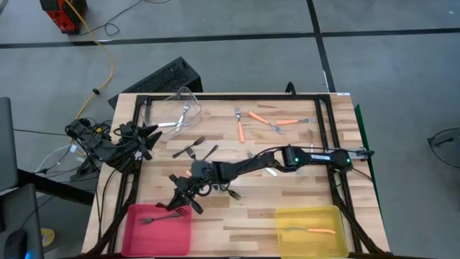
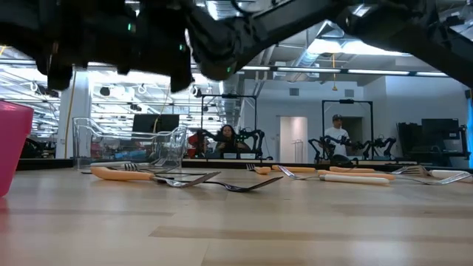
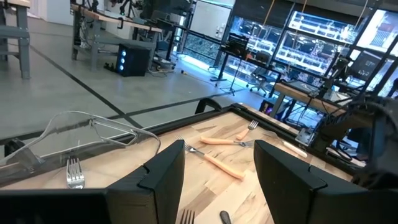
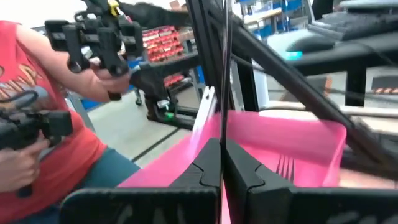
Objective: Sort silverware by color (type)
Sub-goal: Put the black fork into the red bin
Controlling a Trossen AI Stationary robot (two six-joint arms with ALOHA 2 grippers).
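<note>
Orange-handled forks [image 1: 267, 119] lie flat and loosely crossed toward the table's far side, one more in the yellow bin [image 1: 314, 230]. Dark forks [image 1: 195, 148] lie scattered mid-table — one dark fork [image 1: 164, 216] rests in the pink bin. A shiny silver fork [image 1: 182, 115] lies in the clear bin.

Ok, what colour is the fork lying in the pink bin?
Dark grey to black, seen best in the high view: the fork lies in the pink bin.
</note>
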